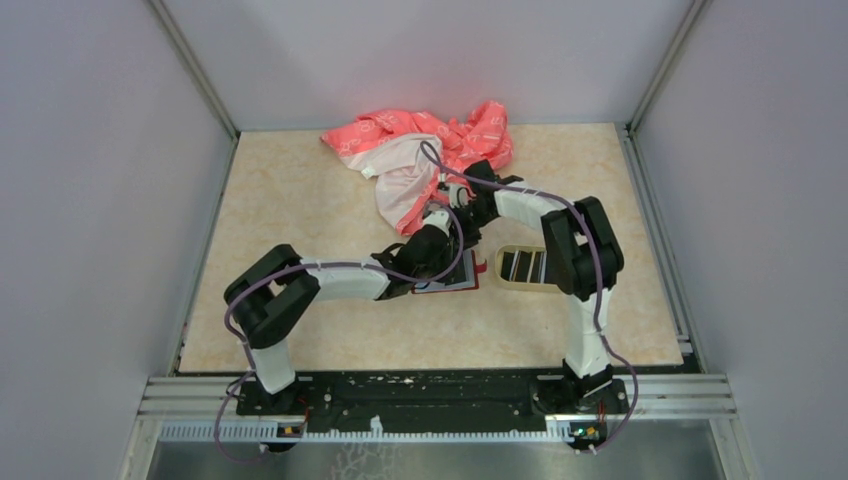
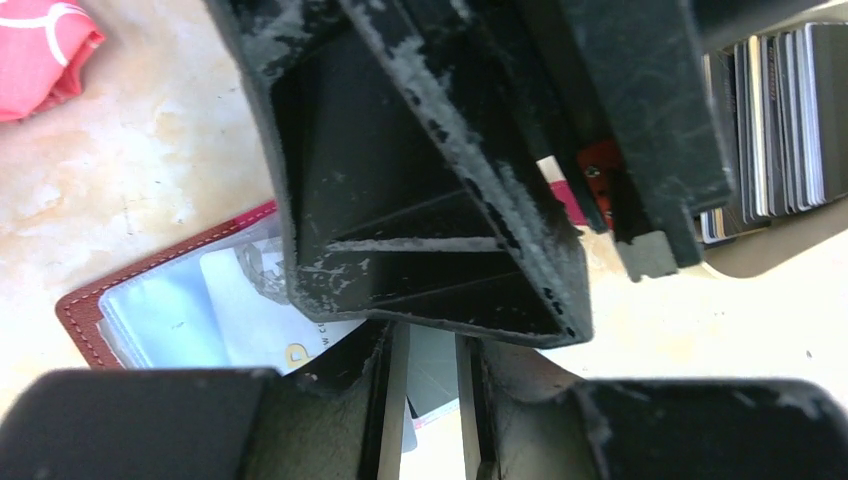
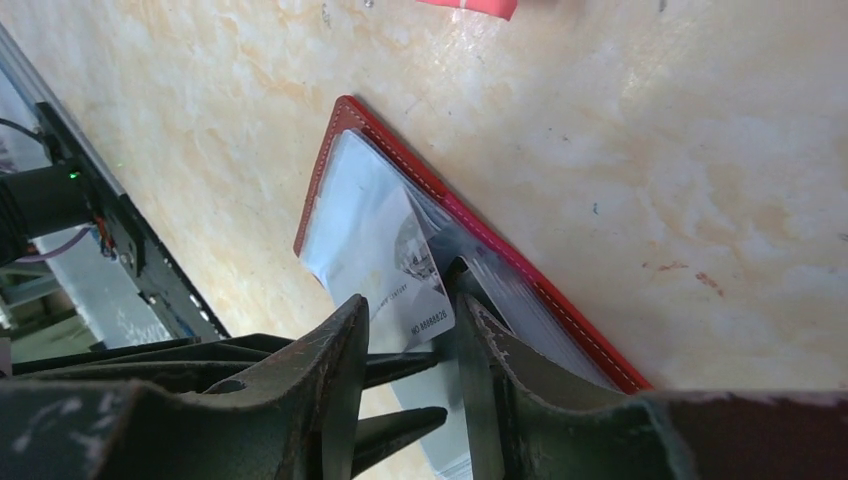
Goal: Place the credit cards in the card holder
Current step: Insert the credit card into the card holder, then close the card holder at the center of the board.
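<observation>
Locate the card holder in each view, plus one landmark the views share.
Top external: card holder at centre, left of the beige tray.
Left wrist: card holder lower left, lying open.
Right wrist: card holder at centre, open.
Shared landmark: pink cloth.

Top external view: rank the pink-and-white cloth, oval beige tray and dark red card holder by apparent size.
1. Crumpled pink-and-white cloth.
2. Oval beige tray.
3. Dark red card holder, mostly covered, so its place is unsure.
</observation>
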Controlling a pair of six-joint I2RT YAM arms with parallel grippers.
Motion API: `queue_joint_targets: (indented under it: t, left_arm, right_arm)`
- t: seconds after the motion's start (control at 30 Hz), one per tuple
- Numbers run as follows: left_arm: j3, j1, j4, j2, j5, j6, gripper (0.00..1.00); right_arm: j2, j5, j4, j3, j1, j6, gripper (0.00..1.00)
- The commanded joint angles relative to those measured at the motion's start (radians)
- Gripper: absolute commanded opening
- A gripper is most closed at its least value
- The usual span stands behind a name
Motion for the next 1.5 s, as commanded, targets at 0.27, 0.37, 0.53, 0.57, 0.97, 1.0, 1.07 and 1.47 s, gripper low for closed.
queue_joint_targets:
  t: [0.27, 0.37, 0.53, 0.57, 0.97, 1.0, 1.07, 1.47]
  left_arm:
    - [0.017, 0.016, -0.100, 0.035, -0.145, -0.031, 0.32]
    - [-0.004, 0.023, -0.101, 0.019, -0.156, -0.040, 0.33]
    - [-0.027, 0.033, -0.110, -0.025, -0.168, -0.038, 0.34]
    - [-0.032, 0.034, -0.108, -0.039, -0.168, -0.033, 0.34]
    - [-0.316, 0.039, 0.175, -0.439, 0.008, 0.158, 0.55]
    - [-0.356, 0.045, 0.201, -0.478, 0.016, 0.154, 0.63]
    - [-0.449, 0.069, 0.280, -0.564, 0.052, 0.118, 0.79]
    - [-0.699, 0.270, 0.408, -0.617, 0.375, -0.229, 0.84]
  right_arm:
    - [-0.132, 0.115, -0.070, -0.019, -0.059, -0.133, 0.39]
    - [-0.189, 0.069, -0.047, -0.049, -0.082, -0.152, 0.39]
    - [-0.273, 0.010, -0.012, -0.094, -0.093, -0.213, 0.39]
    - [-0.290, -0.004, -0.008, -0.100, -0.093, -0.224, 0.39]
    - [-0.573, -0.369, 0.190, -0.352, -0.093, -0.602, 0.34]
    - [-0.583, -0.419, 0.163, -0.383, -0.093, -0.716, 0.33]
    - [-0.556, -0.480, 0.040, -0.396, -0.093, -0.954, 0.32]
    - [-0.315, 0.069, -0.031, -0.244, 0.011, -0.808, 0.25]
